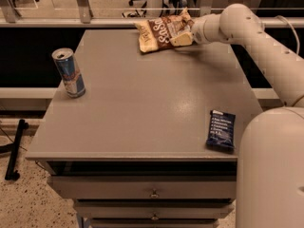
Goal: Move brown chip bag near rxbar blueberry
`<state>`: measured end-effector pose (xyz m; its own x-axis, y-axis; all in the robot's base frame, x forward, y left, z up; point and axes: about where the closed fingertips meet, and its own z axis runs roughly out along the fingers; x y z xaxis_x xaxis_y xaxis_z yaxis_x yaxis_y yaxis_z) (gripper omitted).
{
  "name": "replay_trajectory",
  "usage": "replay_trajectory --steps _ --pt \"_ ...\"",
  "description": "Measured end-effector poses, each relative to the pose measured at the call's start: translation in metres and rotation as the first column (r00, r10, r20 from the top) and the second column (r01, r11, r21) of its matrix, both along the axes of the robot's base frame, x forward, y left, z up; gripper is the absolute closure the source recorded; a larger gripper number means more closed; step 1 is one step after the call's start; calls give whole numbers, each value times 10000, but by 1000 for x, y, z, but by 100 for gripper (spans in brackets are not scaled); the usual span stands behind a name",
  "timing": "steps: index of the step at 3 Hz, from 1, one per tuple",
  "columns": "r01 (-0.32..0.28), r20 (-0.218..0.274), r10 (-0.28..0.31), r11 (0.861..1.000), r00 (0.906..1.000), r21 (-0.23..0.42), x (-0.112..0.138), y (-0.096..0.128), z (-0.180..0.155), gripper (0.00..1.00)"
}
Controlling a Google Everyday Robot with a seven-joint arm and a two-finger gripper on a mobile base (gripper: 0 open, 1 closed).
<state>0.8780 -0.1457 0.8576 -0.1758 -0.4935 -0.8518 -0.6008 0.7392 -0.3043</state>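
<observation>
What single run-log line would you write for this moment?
gripper: at brown chip bag, far edge | rxbar blueberry: front right, far from bag | can: left edge

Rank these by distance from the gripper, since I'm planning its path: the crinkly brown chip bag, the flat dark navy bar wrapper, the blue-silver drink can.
1. The brown chip bag, at the far edge of the table, right against the gripper.
2. The navy bar wrapper, near right corner, and the blue-silver can, left side: too close to call.
</observation>
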Motion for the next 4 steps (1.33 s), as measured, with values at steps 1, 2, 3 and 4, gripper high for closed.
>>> replay_trajectory --steps 1,2,3,4 --pt "-119 140 125 9990 9998 -436 -2 -8 3 64" --pt "-198 525 245 9959 9983 -881 -17 -24 26 88" --pt "-286 833 352 9964 9959 -800 -52 -39 54 100" --pt "-566 602 605 9964 9964 -635 -104 -47 65 100"
